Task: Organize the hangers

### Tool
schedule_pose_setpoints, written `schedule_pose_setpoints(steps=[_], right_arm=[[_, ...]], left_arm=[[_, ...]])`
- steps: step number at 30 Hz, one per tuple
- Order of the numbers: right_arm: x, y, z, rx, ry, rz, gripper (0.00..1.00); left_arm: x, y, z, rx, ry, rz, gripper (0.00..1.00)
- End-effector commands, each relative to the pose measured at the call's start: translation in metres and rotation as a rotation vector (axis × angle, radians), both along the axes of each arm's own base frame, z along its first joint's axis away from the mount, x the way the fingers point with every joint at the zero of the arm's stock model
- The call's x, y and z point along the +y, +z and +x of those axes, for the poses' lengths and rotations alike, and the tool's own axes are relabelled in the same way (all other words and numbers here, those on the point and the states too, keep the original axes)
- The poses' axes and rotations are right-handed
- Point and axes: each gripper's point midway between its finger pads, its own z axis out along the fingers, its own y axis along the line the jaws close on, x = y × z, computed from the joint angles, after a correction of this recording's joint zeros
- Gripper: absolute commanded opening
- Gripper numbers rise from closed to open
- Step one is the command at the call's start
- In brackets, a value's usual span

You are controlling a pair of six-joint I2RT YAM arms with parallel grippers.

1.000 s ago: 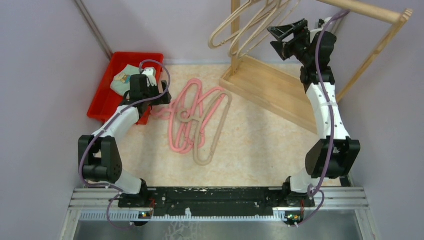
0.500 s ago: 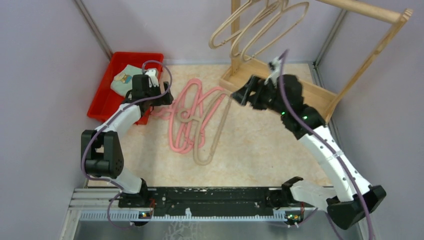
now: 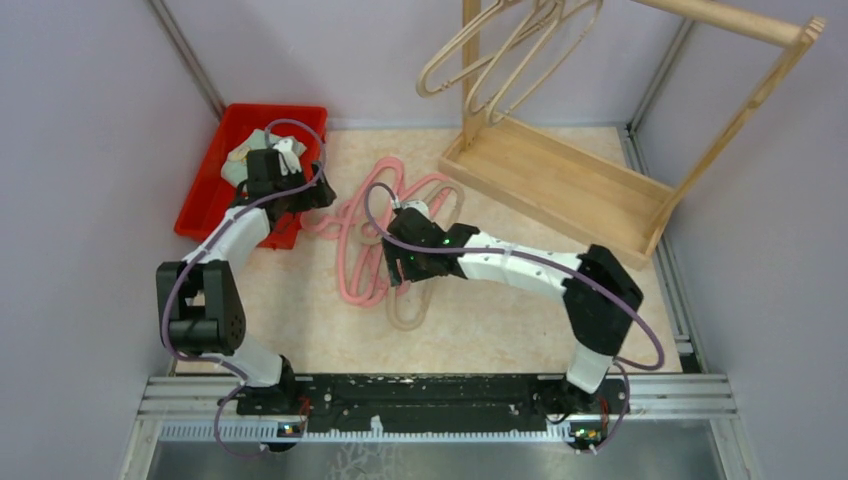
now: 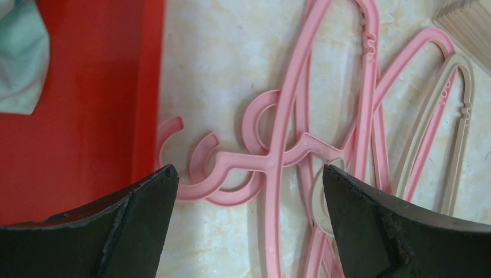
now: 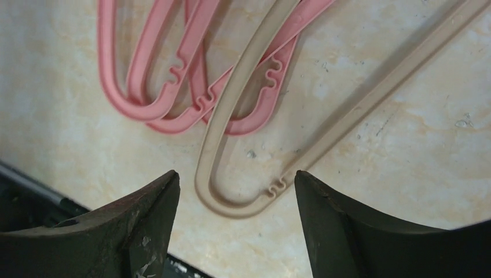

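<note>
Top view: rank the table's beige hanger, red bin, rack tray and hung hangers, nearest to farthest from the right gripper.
1. The beige hanger, on the table just below the right gripper.
2. The red bin, to the left, and the rack tray, back right: too close to call.
3. The hung hangers, far back, up on the rack.
</note>
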Motion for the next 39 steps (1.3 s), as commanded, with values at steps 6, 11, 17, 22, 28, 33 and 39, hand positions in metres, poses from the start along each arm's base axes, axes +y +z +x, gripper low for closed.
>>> schedule_pose_setpoints(steps=[6, 11, 17, 22, 28, 33, 39], right_arm=[[0.051, -0.045, 0.037, 0.012, -0.103, 0.032, 0.66], [0.066, -0.072, 0.039, 0.057, -0.081, 0.021, 0.61], [0.058, -0.087, 0.042, 0.047, -0.082, -0.045, 0.44], [0.042, -0.083, 0.042, 0.015, -0.096, -0.08, 0.21], [0.012, -0.042, 0.04, -0.068, -0.118, -0.095, 0.14], [-0.018, 0.004, 0.017, -0.092, -0.102, -0.038, 0.07], [-0.091, 0.048, -0.018, -0.11, -0.233, 0.058, 0.05]], left_arm=[[0.015, 0.028, -0.004, -0.031, 0.023, -0.079, 1.0], [0.019, 0.02, -0.013, -0.021, 0.024, -0.073, 1.0], [0.025, 0.017, -0.018, -0.015, 0.038, -0.069, 1.0], [0.026, 0.02, -0.015, -0.023, 0.042, -0.069, 1.0], [0.024, 0.023, -0.015, -0.024, 0.044, -0.09, 1.0], [0.024, 0.026, -0.016, -0.032, 0.044, -0.089, 1.0], [0.023, 0.031, -0.014, -0.041, 0.041, -0.093, 1.0]])
